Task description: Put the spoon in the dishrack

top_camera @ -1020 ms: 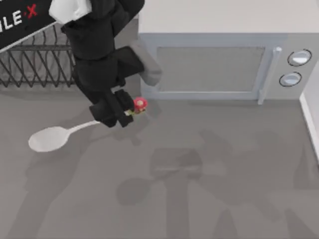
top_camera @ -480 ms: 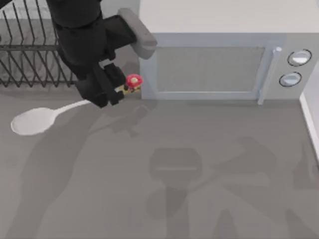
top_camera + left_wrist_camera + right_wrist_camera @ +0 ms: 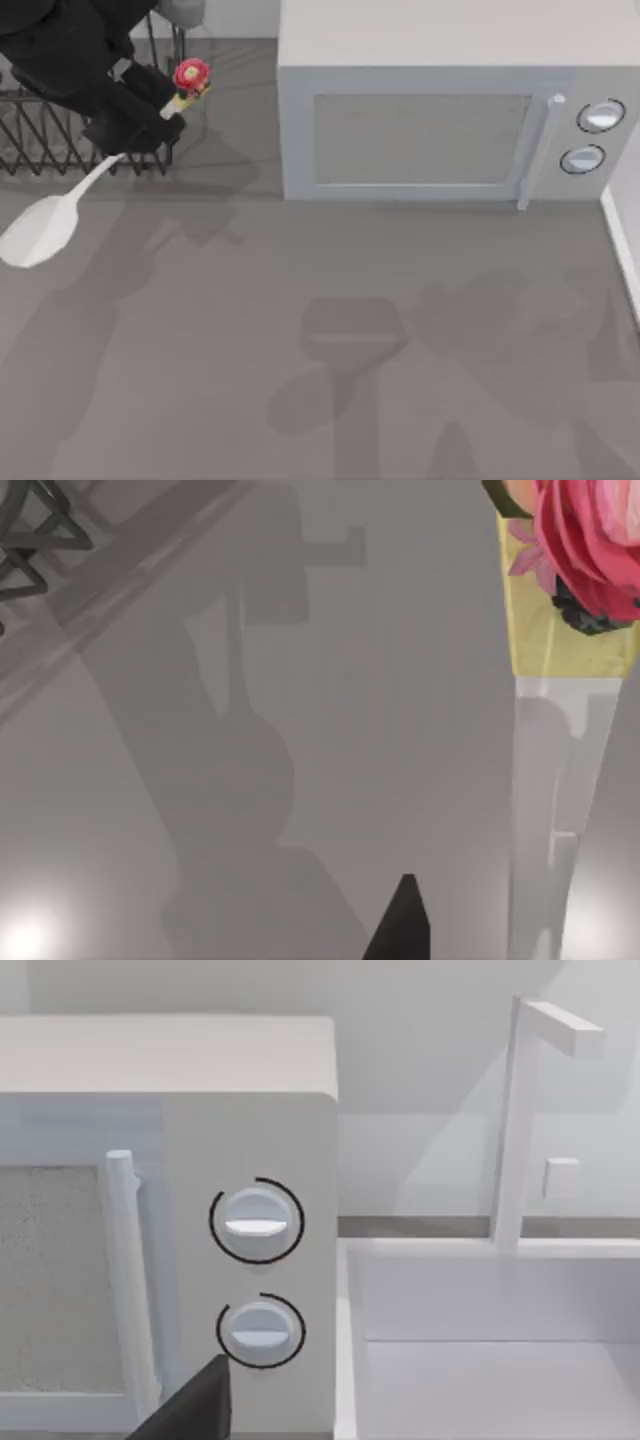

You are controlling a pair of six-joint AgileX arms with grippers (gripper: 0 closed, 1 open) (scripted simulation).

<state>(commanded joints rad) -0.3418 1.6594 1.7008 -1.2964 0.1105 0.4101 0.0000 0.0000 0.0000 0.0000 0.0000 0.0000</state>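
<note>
My left end effector (image 3: 140, 115) is clamped on the spoon (image 3: 60, 215) near its red knob. Over the last second it has carried the spoon up from the counter (image 3: 400, 350) to the dishrack (image 3: 40, 135), the bowl hanging just in front. Only the lowering between the tines remains, I judge; my right arm sits parked by the microwave (image 3: 150, 1210).

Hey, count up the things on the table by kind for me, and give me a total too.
Spoon: 1, held by the left gripper over the front edge of the rack
Dishrack: 1
Microwave: 1
Total: 3
</note>
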